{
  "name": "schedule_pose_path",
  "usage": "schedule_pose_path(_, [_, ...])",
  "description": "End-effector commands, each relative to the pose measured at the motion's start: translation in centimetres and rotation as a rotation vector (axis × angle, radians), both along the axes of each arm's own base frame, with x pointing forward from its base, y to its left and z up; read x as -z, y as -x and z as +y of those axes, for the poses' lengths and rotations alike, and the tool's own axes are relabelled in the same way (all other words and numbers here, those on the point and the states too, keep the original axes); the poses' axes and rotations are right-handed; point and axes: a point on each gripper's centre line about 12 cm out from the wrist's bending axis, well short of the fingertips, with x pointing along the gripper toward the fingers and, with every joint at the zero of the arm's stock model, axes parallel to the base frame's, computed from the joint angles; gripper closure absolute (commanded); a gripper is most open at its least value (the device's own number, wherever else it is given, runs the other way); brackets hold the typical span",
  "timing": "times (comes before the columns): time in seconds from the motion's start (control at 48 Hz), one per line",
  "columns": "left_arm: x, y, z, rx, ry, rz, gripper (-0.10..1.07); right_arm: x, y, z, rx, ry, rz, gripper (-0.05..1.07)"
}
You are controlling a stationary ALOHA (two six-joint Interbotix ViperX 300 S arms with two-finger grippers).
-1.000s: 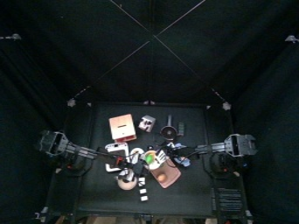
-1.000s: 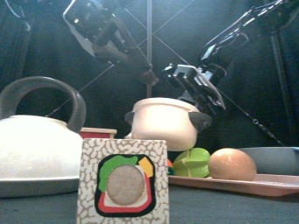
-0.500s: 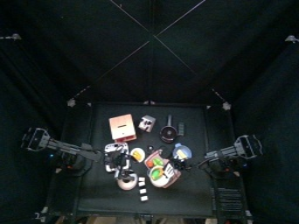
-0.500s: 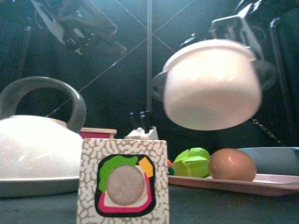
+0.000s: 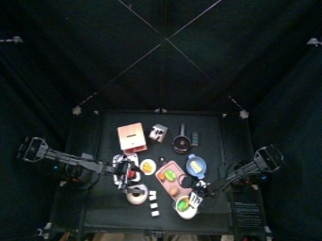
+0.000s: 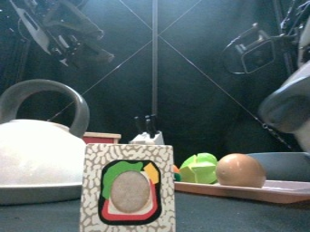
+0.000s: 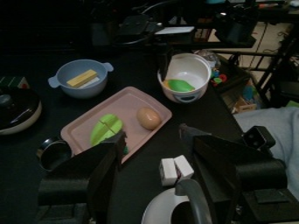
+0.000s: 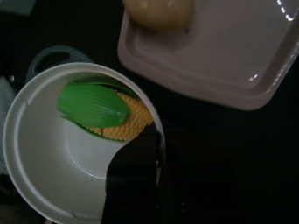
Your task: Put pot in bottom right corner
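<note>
The pot (image 5: 186,204) is cream with a green and yellow thing inside. It is near the table's bottom right corner (image 5: 224,226) in the top view. My right gripper (image 5: 198,195) is shut on its rim, as the right wrist view shows (image 8: 142,166) over the pot's inside (image 8: 70,166). In the front view the pot (image 6: 291,98) hangs above the table at the right edge. The left wrist view shows the pot (image 7: 187,77) by the table's edge. My left gripper (image 7: 158,168) is open and empty, back at the left (image 5: 122,168).
A pink tray (image 5: 172,177) with a green thing (image 6: 200,167) and a brown egg-like thing (image 6: 240,169) lies beside the pot. A blue bowl (image 5: 199,167), a black pan (image 5: 184,143), a kettle (image 6: 36,154), a pink box (image 5: 131,136) and a picture box (image 6: 127,186) stand around.
My right gripper has carried the pot from the table's middle toward the bottom right corner. The left arm has drawn back to the left.
</note>
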Motion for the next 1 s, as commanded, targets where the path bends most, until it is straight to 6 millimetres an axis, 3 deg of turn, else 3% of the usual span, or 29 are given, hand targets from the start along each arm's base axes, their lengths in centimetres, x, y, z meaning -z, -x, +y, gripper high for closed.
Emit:
schedule_pose_path(0.0, [-0.4,-0.1,-0.1,0.001,0.004,-0.018,0.09,-0.6,-0.2,0.3,-0.001,-0.009,-0.005,0.73])
schedule_pose_path(0.292, [0.0,0.0,0.0,-0.001,0.002,-0.007,0.09,-0.1,0.4,-0.6,-0.006,0.051,0.054,0.62])
schedule_pose_path(0.667, [0.3,0.2,0.2,-0.009,0.004,0.001,0.09,-0.5,0.4,-0.6,-0.006,0.059,0.069,0.31])
schedule_pose_path(0.979, [0.3,0.2,0.2,-0.009,0.004,0.002,0.09,-1.1,0.4,-0.7,-0.009,0.077,0.093,0.28])
